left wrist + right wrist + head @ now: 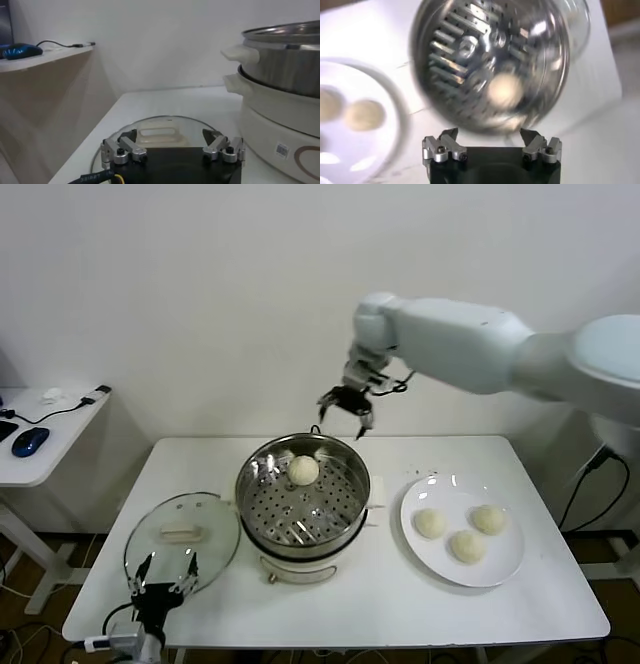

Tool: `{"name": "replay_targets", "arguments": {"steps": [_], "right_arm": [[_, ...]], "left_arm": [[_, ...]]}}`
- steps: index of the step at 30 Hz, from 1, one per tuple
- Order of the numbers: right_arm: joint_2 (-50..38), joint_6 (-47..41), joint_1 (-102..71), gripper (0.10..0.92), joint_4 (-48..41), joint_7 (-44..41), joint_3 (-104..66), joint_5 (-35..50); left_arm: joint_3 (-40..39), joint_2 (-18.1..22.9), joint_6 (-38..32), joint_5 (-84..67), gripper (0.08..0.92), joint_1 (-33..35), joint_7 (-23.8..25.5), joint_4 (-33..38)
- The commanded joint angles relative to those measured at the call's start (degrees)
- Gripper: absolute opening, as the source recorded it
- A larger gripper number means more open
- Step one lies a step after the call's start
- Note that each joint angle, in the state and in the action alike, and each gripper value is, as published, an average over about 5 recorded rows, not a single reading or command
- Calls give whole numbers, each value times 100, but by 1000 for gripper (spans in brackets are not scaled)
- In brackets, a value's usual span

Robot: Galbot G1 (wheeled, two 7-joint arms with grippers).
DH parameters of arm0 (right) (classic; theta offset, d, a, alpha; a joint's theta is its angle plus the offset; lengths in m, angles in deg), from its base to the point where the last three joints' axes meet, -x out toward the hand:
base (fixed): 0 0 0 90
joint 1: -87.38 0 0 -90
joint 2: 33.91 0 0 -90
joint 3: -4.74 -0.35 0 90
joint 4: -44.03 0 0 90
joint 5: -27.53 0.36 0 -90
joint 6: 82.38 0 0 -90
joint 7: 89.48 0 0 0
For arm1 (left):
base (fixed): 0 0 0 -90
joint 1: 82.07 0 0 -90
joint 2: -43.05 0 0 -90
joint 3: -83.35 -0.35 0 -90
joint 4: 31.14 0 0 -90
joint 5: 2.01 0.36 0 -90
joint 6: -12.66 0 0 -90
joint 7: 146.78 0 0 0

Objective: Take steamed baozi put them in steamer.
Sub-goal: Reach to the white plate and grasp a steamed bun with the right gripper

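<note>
The shiny steel steamer (303,502) stands mid-table on its white base. One cream-white baozi (303,470) lies on its perforated floor near the far side; it also shows in the right wrist view (505,90). Three more baozi (466,545) lie on the white plate (505,569) to the right; two show in the right wrist view (364,114). My right gripper (346,416) hovers open and empty above the steamer's far rim (488,136). My left gripper (165,577) is open and empty, low at the table's front left, over the glass lid (169,136).
The round glass lid (183,537) with a white handle lies flat left of the steamer. A side table (45,434) with a blue mouse (30,440) stands at far left. The steamer's wall (285,70) rises well to the right of my left gripper.
</note>
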State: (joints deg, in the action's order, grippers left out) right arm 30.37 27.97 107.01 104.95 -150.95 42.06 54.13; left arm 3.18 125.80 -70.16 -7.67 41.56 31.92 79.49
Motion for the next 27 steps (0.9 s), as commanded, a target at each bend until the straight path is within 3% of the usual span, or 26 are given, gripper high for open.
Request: {"name": "replay_targets", "arguments": {"steps": [1,8,27], "right_arm": [[-2012,-1934,817,823,1341,200,1281,975],[-2874,-3268,-475,823,2260,1165,854,979],[-1717,-3579,-2941,823,741,1483,-927,245]], "left_arm": [[2,-8,-4,-4,823,-34,-2,-29],[28,44,-4,5,823,-35,-2,-40],[50,95,-10,95,823,72,-5,-33]]}}
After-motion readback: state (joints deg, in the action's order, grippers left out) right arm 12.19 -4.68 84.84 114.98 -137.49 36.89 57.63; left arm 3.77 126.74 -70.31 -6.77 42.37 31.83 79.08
